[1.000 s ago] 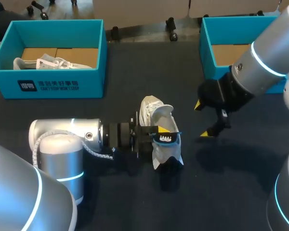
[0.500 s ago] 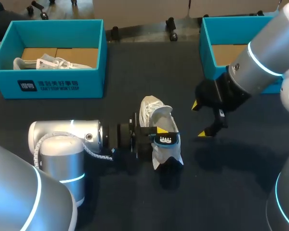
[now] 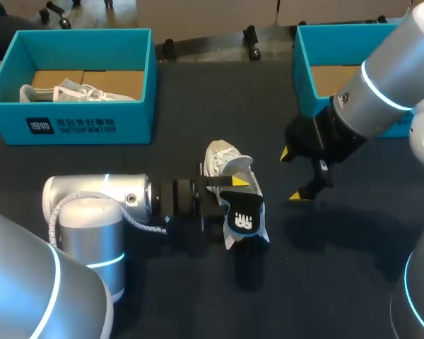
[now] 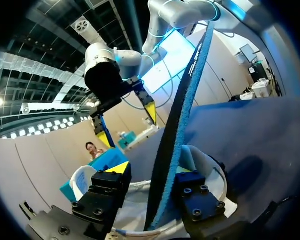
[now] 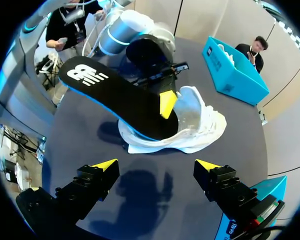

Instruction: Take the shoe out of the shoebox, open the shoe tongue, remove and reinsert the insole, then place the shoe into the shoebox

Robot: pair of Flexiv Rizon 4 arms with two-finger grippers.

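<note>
My left arm (image 3: 99, 205) is closest, low over the dark tabletop (image 3: 325, 282). The left end effector (image 3: 232, 189) is clenched on the insole (image 3: 244, 215), pinching it part way along. The insole is black on top with a blue edge. The end with the white mark sticks up in the air. The other end is tucked inside the shoe (image 3: 222, 161).

The white shoe lies on the tabletop, right by the left end effector.

I think the insole is thin, light and bendy. It will flop if held only at the tip. A firm pinch on the flat part, close to the free end, seems best. The shoe looks soft and light too, so it may slide or tip when the insole is pushed back in. The stiff rim at the heel looks like the best place to steady it.

A little farther off, the right end effector (image 3: 292, 175) hangs above the tabletop beside the shoe. Its fingers are spread wide and it grips nothing.

The tabletop looks flat and dull, not shiny.

At the far edge stand two blue boxes, well apart from the shoe. The left shoebox (image 3: 71, 126) has another white shoe (image 3: 63, 93) in it. The right shoebox (image 3: 307, 70) shows a brown bottom, and my right arm hides part of it.
</note>
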